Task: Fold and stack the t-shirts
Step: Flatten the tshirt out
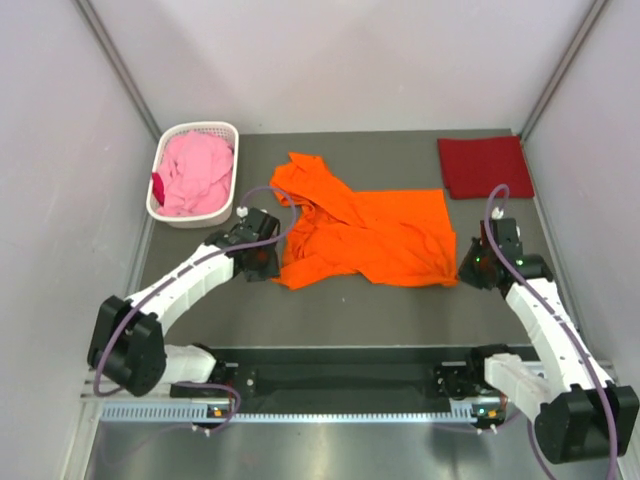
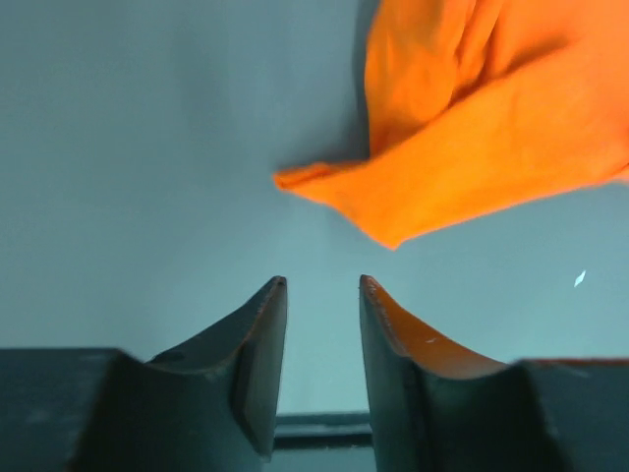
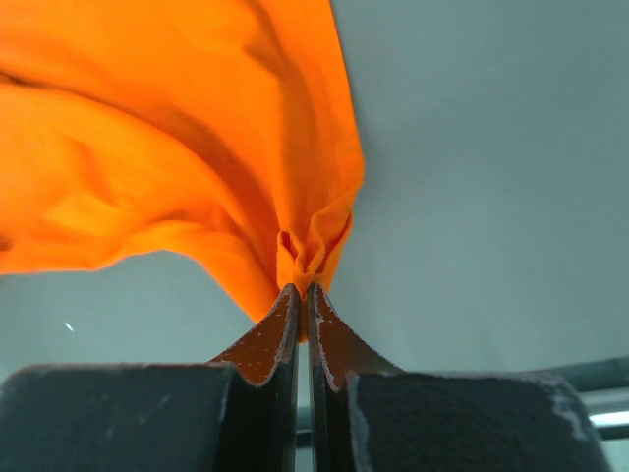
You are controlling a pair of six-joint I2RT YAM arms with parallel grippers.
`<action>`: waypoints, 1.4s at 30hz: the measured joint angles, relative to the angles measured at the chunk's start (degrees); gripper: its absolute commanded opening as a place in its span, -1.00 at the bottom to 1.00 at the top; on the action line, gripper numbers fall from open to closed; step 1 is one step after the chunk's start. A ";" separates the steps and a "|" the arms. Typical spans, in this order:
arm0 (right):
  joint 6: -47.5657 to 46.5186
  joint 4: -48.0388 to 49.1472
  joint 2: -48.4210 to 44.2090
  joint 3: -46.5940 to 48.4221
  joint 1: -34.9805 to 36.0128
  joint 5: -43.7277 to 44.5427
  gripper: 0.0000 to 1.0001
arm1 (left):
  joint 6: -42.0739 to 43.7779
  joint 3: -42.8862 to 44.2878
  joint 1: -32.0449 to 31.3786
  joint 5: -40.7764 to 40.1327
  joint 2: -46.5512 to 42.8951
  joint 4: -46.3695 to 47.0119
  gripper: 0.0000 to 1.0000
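Observation:
An orange t-shirt (image 1: 368,234) lies rumpled across the middle of the table. My left gripper (image 2: 322,285) is open just short of its near left corner (image 2: 334,192), with nothing between the fingers; seen from above, that gripper (image 1: 262,262) sits at the shirt's left edge. My right gripper (image 3: 303,290) is shut on a bunched edge of the orange t-shirt (image 3: 177,147) at its right side; in the top view it (image 1: 470,266) is at the shirt's right corner. A folded dark red t-shirt (image 1: 484,166) lies at the back right. A pink t-shirt (image 1: 195,172) fills the basket.
The white lattice basket (image 1: 226,131) stands at the back left, close to the left arm. Grey walls close in the table on both sides and at the back. A metal rail (image 1: 340,408) runs along the near edge between the arm bases.

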 measured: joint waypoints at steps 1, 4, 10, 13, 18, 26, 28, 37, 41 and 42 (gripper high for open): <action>0.02 -0.66 -0.13 -1.01 0.00 -0.28 -1.00 | -0.17 0.00 0.20 -0.94 -0.94 0.28 -0.17; 0.02 -0.94 -0.94 -1.53 0.00 -0.63 -1.00 | -0.44 0.13 2.45 -1.29 -3.23 2.03 -0.23; 0.00 -0.28 -1.92 -1.53 0.00 -1.46 -1.00 | -1.03 -3.45 9.09 5.38 -2.89 8.94 -0.24; -0.02 -0.13 -1.99 -1.53 0.00 -1.86 -1.00 | -1.57 -7.21 9.55 8.92 -2.40 11.82 -0.23; -0.09 0.26 -2.03 -1.53 0.00 -2.40 -1.00 | -3.30 -11.30 11.63 10.99 -1.05 13.92 -0.08; -0.46 1.03 -2.05 -1.53 0.00 -2.71 -1.00 | -8.15 -11.39 12.85 10.97 3.54 17.59 -0.06; -0.46 1.16 -2.10 -1.53 0.00 -2.82 -1.00 | -10.45 -11.69 12.90 11.02 4.07 18.64 -0.06; -0.46 1.38 -2.73 -1.53 0.00 -2.86 -1.00 | -18.08 -14.82 13.03 7.72 0.48 21.16 -0.03; -0.46 1.38 -2.75 -1.53 0.00 -2.89 -1.00 | -21.05 -14.97 13.66 6.01 -2.75 20.50 -0.01; -0.46 1.38 -2.75 -1.53 0.00 -2.86 -1.00 | -21.88 -14.97 13.73 5.84 -3.43 20.41 -0.01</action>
